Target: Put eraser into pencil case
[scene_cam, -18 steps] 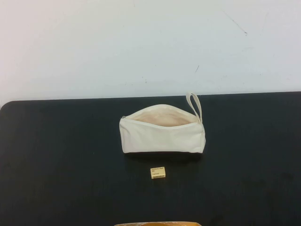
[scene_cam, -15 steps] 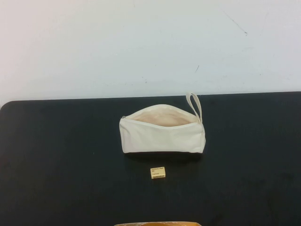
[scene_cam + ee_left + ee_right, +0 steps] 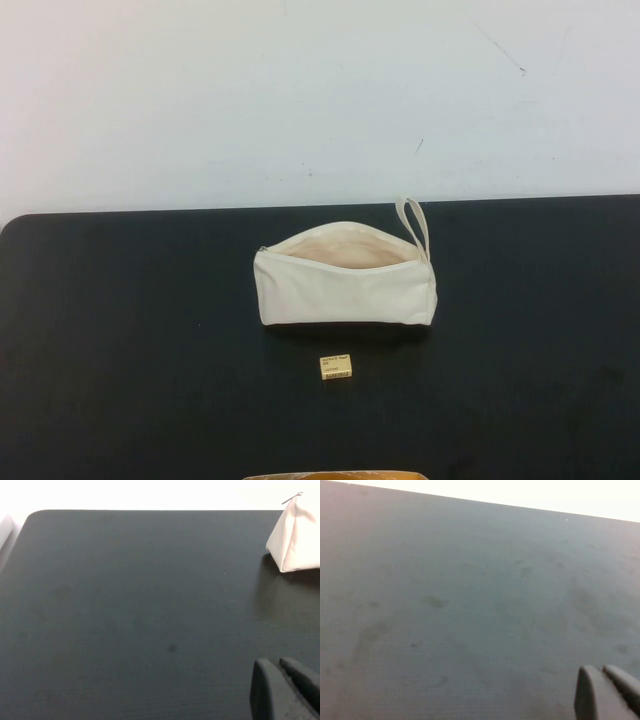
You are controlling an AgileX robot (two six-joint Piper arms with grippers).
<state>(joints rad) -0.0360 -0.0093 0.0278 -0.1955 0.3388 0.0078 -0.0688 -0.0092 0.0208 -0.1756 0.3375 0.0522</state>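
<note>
The cream pencil case (image 3: 345,285) lies in the middle of the black table (image 3: 120,330), its zip open and beige lining showing, wrist loop (image 3: 414,224) at its right end. The small yellow-cream eraser (image 3: 336,366) lies on the table just in front of the case, apart from it. Neither arm shows in the high view. In the left wrist view my left gripper (image 3: 280,667) is shut and empty over bare table, with one end of the pencil case (image 3: 295,537) far off. In the right wrist view my right gripper (image 3: 601,672) is shut and empty over bare table.
A white wall (image 3: 300,90) stands behind the table's far edge. A tan curved object (image 3: 335,476) pokes in at the bottom edge of the high view. The table's left far corner is rounded.
</note>
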